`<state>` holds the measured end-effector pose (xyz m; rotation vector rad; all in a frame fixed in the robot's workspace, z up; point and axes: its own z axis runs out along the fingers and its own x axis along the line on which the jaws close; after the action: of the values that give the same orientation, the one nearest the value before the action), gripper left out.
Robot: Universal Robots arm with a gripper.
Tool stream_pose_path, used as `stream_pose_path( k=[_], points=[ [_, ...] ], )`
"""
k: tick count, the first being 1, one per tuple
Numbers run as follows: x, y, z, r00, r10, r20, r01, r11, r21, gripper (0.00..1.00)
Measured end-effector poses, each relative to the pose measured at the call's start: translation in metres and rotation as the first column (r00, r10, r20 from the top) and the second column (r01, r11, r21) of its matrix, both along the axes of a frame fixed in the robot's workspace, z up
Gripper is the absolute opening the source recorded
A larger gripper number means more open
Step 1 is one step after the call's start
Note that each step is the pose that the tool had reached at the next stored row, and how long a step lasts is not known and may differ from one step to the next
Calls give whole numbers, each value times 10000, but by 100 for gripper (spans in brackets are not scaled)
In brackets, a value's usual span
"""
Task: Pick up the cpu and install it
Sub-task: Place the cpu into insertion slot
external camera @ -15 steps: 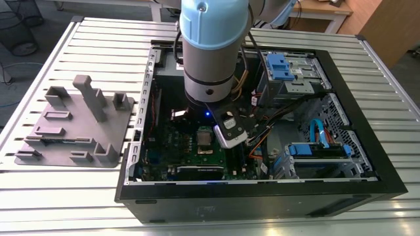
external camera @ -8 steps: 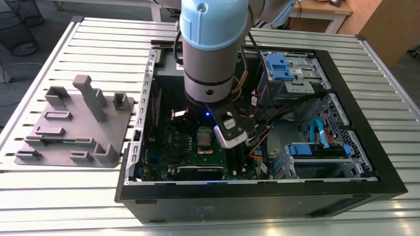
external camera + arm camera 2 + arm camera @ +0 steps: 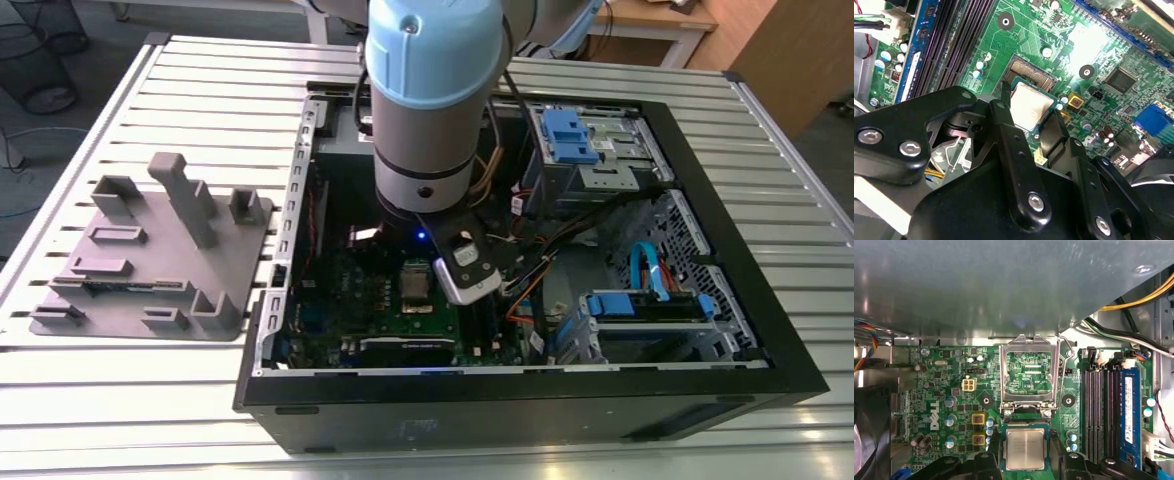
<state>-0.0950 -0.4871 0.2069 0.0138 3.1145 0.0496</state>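
Observation:
The cpu [image 3: 1025, 449] is a small square chip with a pale silvery top and a thin green edge. It is held level above the socket on the green motherboard [image 3: 939, 385], just below the raised socket frame [image 3: 1003, 375]. My gripper [image 3: 1025, 452] reaches down over it, with one black finger [image 3: 1004, 107] against one edge and the other finger [image 3: 1058, 131] against the opposite edge. The cpu [image 3: 1032, 106] shows between them in both wrist views. In the exterior view my arm [image 3: 430, 110] stands inside the open computer case.
Dark memory slots [image 3: 1099, 410] run beside the socket, and capacitors [image 3: 950, 402] stand on its other side. Yellow and black cables [image 3: 1134, 300] cross nearby. The case's black wall [image 3: 534, 400] rings the board. A grey tray with posts [image 3: 147, 250] sits at the exterior view's left.

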Motion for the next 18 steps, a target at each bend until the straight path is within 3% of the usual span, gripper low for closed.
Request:
stream_pose_path(
  k=[18],
  points=[
    [33,-56,-103,10000,0,1,0,10000,1,47]
  ],
)
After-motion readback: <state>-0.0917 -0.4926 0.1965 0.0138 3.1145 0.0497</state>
